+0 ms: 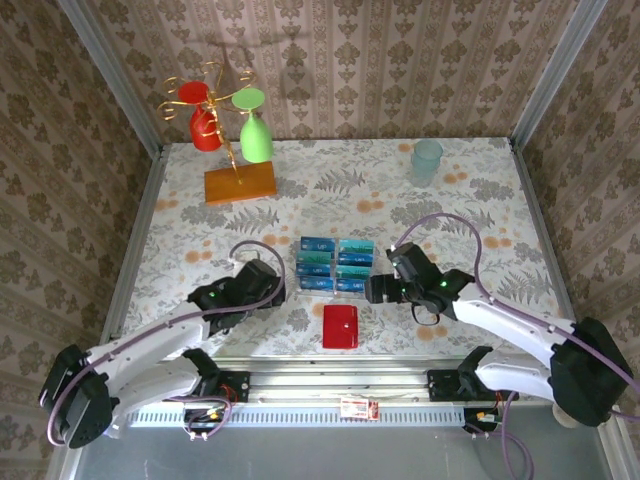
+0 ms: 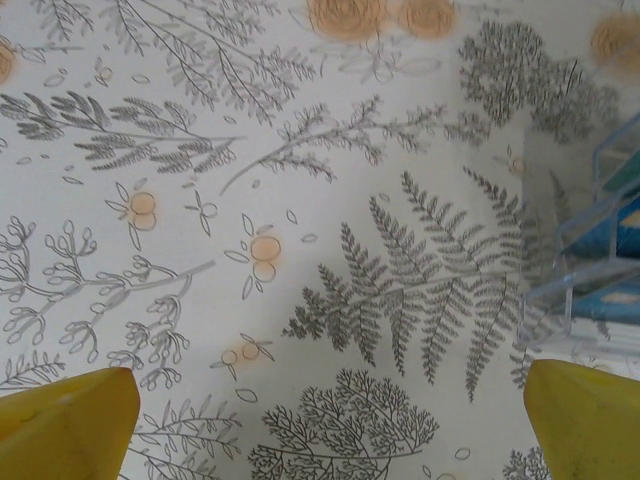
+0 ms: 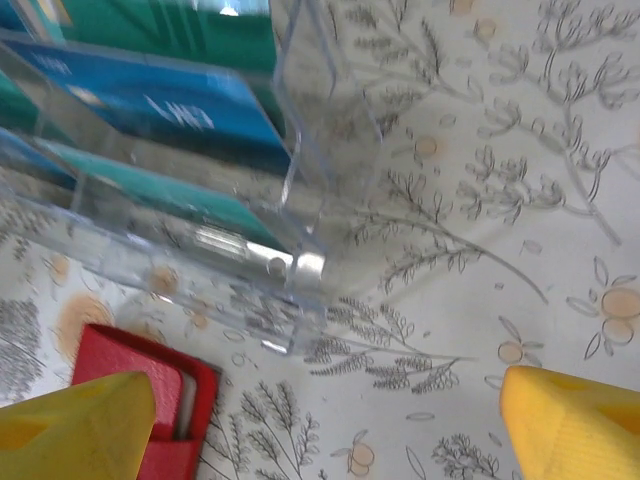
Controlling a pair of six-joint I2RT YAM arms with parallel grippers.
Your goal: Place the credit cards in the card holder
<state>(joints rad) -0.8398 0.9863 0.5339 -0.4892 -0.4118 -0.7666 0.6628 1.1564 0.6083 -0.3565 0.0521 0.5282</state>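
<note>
Blue and teal credit cards (image 1: 335, 262) stand in the tiers of a clear acrylic rack (image 1: 318, 288) at the table's middle. The red card holder (image 1: 341, 327) lies flat just in front of the rack. My left gripper (image 1: 276, 288) hovers left of the rack, open over bare cloth. In the left wrist view its yellow fingertips (image 2: 70, 425) stand wide apart, with the rack (image 2: 575, 290) and a blue card (image 2: 628, 238) at the right edge. My right gripper (image 1: 372, 290) is open at the rack's right front corner. In the right wrist view the card holder (image 3: 150, 365) shows beside the left fingertip (image 3: 75, 425), and a blue card (image 3: 170, 105) above.
A gold mug tree on an orange wooden base (image 1: 240, 183) holds a red cup and a green cup at the back left. A pale blue cup (image 1: 427, 160) stands at the back right. Patterned walls close the table's sides and back.
</note>
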